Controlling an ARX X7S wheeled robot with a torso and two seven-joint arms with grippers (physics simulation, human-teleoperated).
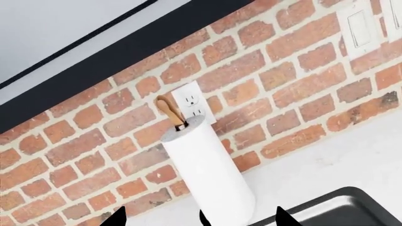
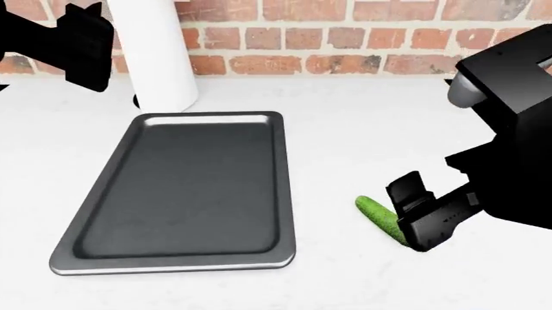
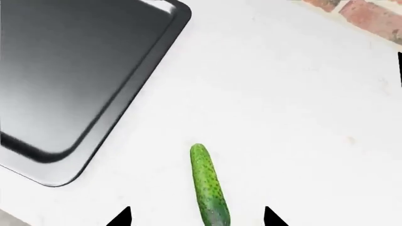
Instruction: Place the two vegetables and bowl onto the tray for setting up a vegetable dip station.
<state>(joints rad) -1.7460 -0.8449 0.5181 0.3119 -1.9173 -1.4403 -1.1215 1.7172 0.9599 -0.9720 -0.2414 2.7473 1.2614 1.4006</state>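
On the white counter [image 2: 362, 123], against a red-brick wall [image 2: 345, 32]:

Tray [image 2: 185, 187]: flat, rectangular, dark grey, shiny raised rim, rounded corners. It lies at the head view's centre-left, long side running away from the robot. Nothing is in it; the base shows bare in both the head and right wrist views.

Paper-towel roll [image 1: 210, 174]: tall white cylinder standing upright on a holder with a tan loop handle, just behind the tray's far edge, in front of a wall outlet [image 1: 191, 101].

Right end effector [image 2: 412, 216]: black, low over the counter to the right of the tray. Its fingers stand wide apart, one tip on each side of the cucumber's near end in the right wrist view, gripping nothing.

Left end effector [image 2: 82, 42]: black, raised at the head view's upper left, near the roll. Only dark tips show in the left wrist view; whether it is spread or closed cannot be told.

Cucumber [image 3: 209, 186]: short, bumpy, green, lying flat on the counter, well apart from the tray's right rim, outside it.
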